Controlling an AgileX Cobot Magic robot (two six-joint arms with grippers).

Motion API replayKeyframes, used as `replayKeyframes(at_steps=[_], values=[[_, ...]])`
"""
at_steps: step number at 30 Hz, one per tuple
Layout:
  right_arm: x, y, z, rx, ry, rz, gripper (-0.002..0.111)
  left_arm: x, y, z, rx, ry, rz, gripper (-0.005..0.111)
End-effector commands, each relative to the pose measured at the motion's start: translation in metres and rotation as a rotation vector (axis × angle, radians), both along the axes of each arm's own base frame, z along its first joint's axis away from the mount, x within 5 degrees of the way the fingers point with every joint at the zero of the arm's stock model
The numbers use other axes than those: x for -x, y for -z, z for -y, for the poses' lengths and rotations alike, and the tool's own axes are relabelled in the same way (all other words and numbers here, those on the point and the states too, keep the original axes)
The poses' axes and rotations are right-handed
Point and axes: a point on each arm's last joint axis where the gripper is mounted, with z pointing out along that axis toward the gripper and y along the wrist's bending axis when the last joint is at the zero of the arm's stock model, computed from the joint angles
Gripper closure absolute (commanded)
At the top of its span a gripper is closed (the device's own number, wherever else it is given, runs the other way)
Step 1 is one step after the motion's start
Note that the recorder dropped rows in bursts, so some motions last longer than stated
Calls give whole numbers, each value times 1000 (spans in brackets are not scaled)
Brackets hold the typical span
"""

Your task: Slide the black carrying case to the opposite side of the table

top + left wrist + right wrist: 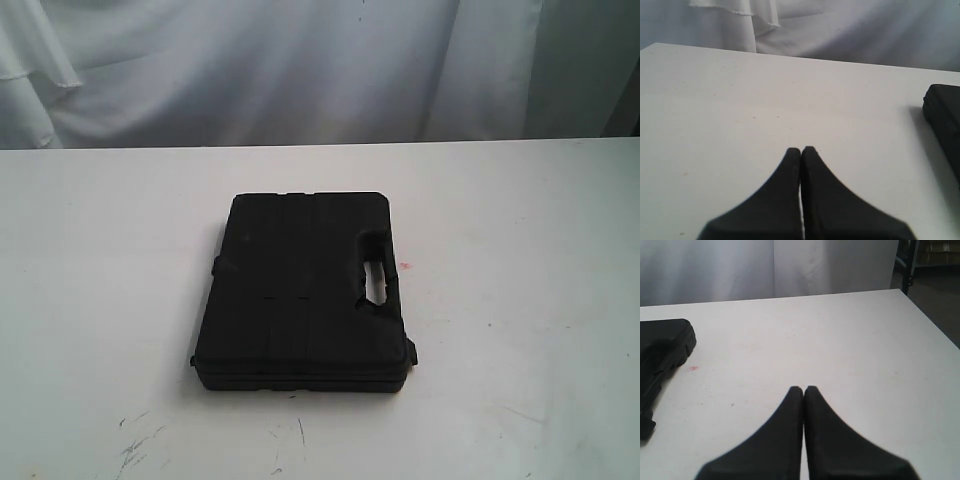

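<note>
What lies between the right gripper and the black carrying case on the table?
Bare white tabletop, apart from a small red spot near the black carrying case; the right wrist view shows this beyond the shut right gripper.

Left gripper: two matte black fingers, each broad at the base, its outer edge sweeping in a concave curve to a narrow rounded tip; right gripper: the same matte black, the same flared, tapering form.

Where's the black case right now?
In the exterior view the black case lies flat near the middle of the table, handle side beside a small red spot.
</note>
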Motion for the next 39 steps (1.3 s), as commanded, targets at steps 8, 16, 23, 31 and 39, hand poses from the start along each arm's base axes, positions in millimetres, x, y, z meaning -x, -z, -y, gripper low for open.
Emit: replayKeyframes(at_steps=[8, 16, 23, 31, 39], values=[[-1, -9, -3, -139, -1, 96, 108, 0, 1, 0, -3, -3, 9, 107], [-2, -36, 4, -474, 73, 372, 108, 0, 1, 0, -3, -3, 9, 107], [5, -61, 18, -524, 160, 657, 108, 0, 1, 0, -3, -3, 9, 107], [25, -134, 3, -85, 16, 877, 108, 0, 1, 0, -3, -3, 9, 107], [-78, -197, -16, -93, -71, 192, 108, 0, 1, 0, -3, -3, 9, 107]])
